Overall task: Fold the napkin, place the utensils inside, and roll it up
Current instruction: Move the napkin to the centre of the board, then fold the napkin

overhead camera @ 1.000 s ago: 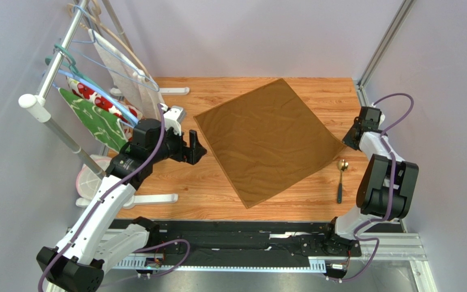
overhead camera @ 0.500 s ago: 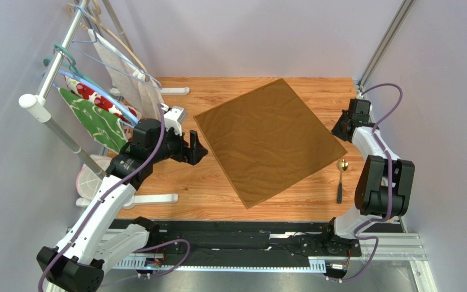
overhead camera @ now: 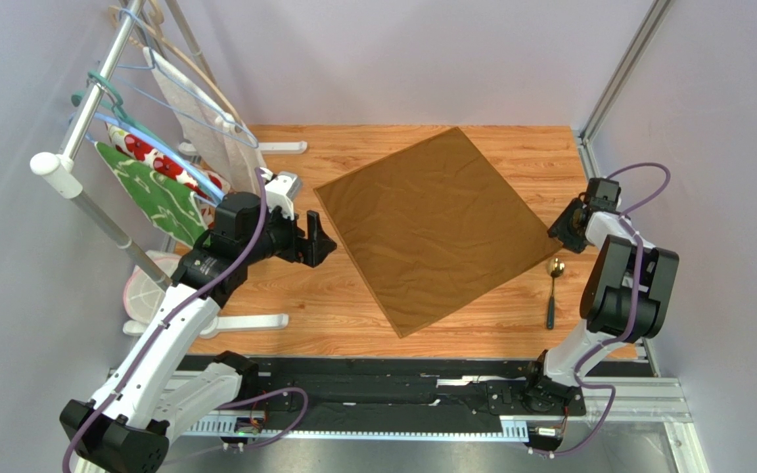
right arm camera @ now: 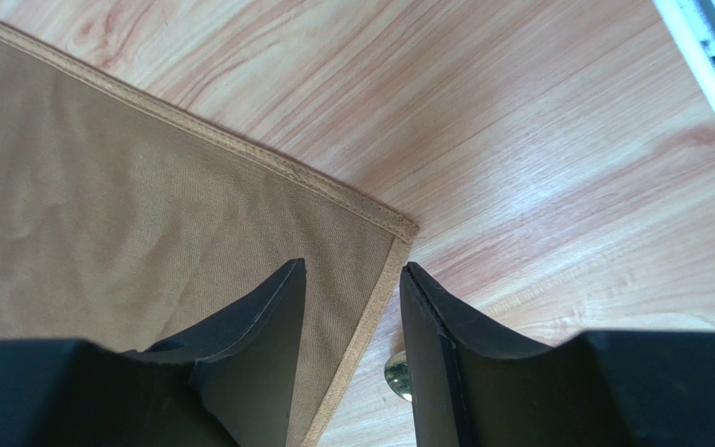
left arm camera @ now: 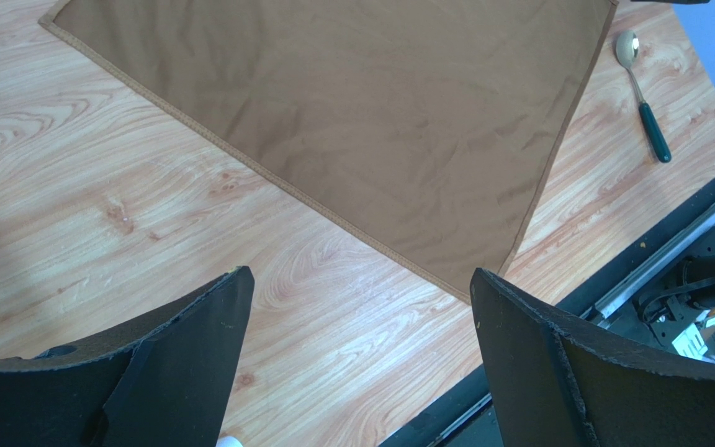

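The right jaws, partly spread, hover just over the right-hand corner of the napkin (overhead camera: 432,227), closer than the wide-spread left jaws beside its left corner.

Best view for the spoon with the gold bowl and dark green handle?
Left wrist: the spoon lies whole and clear, bowl to handle, beside the golden-brown napkin. Top external shows it whole but tiny; right wrist catches only a sliver of bowl.
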`<state>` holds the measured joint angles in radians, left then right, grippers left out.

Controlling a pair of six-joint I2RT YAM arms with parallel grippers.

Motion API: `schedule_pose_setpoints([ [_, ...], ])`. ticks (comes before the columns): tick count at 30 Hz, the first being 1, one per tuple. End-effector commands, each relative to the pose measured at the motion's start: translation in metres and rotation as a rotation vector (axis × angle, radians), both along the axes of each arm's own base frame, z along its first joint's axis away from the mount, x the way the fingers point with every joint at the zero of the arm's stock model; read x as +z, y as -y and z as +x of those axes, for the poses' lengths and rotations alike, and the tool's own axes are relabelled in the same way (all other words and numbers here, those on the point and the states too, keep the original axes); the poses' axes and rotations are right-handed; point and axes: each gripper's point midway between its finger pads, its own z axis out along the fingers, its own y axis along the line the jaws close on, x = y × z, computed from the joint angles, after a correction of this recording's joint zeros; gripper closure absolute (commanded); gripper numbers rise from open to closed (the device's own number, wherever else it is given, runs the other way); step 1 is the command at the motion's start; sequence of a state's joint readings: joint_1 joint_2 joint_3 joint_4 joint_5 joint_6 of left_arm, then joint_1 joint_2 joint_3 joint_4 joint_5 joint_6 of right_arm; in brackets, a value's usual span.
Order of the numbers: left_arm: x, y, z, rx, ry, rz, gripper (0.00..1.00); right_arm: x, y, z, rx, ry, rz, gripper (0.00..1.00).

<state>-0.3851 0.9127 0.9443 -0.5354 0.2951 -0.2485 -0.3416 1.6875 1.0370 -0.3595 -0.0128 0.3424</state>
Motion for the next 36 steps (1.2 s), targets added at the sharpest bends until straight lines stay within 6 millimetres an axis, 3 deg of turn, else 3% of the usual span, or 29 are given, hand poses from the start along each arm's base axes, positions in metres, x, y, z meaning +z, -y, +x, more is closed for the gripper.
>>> schedule_pose_setpoints([
  [1,0.005,0.001,0.001,0.001,0.013,-0.022,0.04,-0.005,0.004,0.010,0.011,0.014,0.013,0.56],
  [10,0.005,0.000,0.001,0.005,0.010,-0.023,0.04,-0.021,0.011,-0.003,-0.021,-0.029,0.000,0.57],
  [18,0.005,0.000,0.002,0.007,0.010,-0.023,0.05,-0.024,0.018,0.005,-0.026,-0.022,0.004,0.58],
  [29,0.005,0.000,0.002,0.005,0.007,-0.026,0.04,-0.045,0.013,0.001,0.002,-0.069,0.050,0.66],
  [34,0.007,0.000,0.001,0.001,0.014,-0.028,0.05,-0.047,0.008,0.001,0.041,-0.073,0.069,0.81],
  [36,0.007,0.000,0.001,-0.002,0.015,-0.030,0.05,-0.047,0.006,0.002,0.049,-0.071,0.073,0.95],
])
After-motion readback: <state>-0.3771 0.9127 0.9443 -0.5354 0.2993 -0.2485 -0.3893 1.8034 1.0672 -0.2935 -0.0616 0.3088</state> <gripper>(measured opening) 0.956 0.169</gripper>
